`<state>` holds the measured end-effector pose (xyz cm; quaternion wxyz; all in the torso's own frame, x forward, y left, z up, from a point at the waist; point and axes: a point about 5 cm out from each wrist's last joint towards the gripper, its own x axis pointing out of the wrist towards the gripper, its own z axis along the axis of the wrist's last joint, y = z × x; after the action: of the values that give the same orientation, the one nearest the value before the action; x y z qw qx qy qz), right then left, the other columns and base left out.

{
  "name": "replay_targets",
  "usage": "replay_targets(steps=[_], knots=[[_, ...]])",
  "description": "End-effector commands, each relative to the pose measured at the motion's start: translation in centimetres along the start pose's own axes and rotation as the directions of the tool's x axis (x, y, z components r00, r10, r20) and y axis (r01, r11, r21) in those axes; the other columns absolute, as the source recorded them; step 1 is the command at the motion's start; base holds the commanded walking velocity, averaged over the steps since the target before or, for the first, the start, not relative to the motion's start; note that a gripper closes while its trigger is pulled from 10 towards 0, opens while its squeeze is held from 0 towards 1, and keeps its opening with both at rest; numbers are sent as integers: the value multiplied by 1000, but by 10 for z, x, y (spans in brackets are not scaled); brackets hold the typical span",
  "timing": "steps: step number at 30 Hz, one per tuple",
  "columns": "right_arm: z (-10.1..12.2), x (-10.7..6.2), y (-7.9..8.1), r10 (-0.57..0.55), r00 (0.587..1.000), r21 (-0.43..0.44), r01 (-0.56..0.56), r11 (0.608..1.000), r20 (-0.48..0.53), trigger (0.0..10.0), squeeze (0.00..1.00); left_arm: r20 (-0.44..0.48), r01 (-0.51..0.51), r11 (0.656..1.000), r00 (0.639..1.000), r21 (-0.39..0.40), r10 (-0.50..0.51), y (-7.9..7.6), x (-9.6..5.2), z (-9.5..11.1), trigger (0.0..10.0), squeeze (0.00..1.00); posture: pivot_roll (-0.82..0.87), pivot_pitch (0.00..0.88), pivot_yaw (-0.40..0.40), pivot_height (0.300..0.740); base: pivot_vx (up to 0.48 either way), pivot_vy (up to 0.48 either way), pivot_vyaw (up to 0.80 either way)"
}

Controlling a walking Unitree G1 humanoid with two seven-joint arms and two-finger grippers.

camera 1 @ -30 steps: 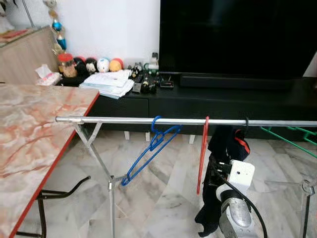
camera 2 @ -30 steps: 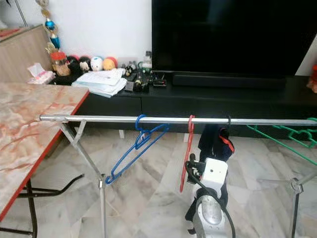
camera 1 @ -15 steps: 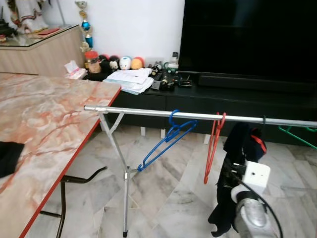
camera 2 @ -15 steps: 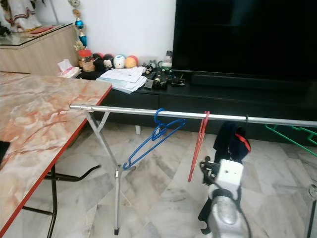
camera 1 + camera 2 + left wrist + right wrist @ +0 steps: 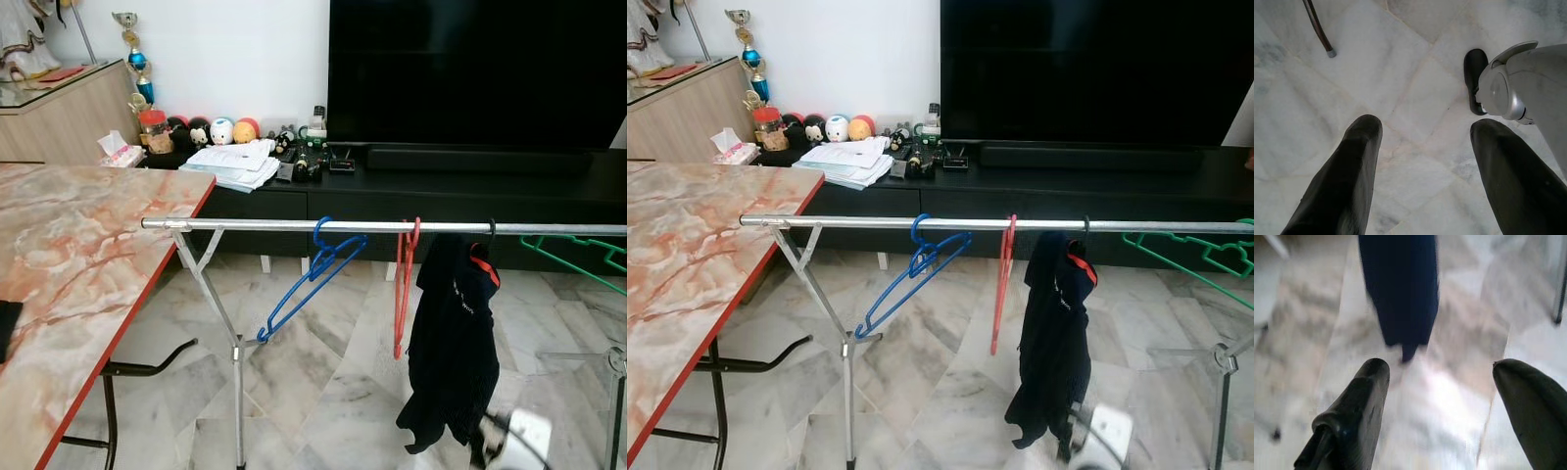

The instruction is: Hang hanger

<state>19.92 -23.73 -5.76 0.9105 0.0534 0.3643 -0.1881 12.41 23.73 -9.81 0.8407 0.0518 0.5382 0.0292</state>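
- A silver rail (image 5: 294, 225) runs across the middle of the head views, carried at its left end on a folding metal stand (image 5: 235, 352).
- Four hangers are hooked on the rail: a blue hanger (image 5: 312, 279) left of centre, tilted so its lower end points down-left; a red hanger (image 5: 403, 284) seen nearly edge-on at centre; a hanger whose black hook (image 5: 490, 228) shows just right of it, carrying a dark garment (image 5: 453, 343); and a green hanger (image 5: 578, 262) at the far right edge.
- The dark garment hangs free from the rail, its hem low in the frame, with a red patch at the collar.
- The right gripper (image 5: 1440, 416) has its fingers spread wide with nothing between them; in its wrist view it points at the lower end of the garment above the marble floor (image 5: 1449, 396). Its white wrist housing is a blur at the lower right of the left eye view.
- The left gripper (image 5: 1425, 166) is also spread wide and empty, aimed down at the floor beside the robot's own leg.
- Judged from this, the hanging looks done: the garment's hanger sits on the rail and neither gripper holds anything. Nothing more appears to be left but clearing the right arm away.
- A marble-patterned table (image 5: 69, 255) stands at the left.
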Motion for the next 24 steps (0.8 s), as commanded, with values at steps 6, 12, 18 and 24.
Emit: replay_targets(steps=[6,12,18,24], knots=[[-45,-9,3,43,978,-70,-58,996,-204,10000,0,7,-3,1000,1000,-30,3,-4,0,-4,10000,0,43,0,38,740,0,0,0],[-51,-10,13,95,972,-69,-112,991,-216,10000,0,-12,4,1000,1000,-4,-4,-7,-1,-11,10000,0,65,0,25,740,0,-93,0],[-60,-13,19,128,959,-90,-156,984,-254,10000,0,-30,11,1000,1000,-13,-11,-11,-1,-16,10000,0,59,0,27,740,0,-333,-546],[-66,-16,18,150,949,-188,-207,960,-276,10000,0,-26,19,1000,999,-8,-19,-14,-1,-14,10000,0,61,0,18,740,0,-339,-116]])
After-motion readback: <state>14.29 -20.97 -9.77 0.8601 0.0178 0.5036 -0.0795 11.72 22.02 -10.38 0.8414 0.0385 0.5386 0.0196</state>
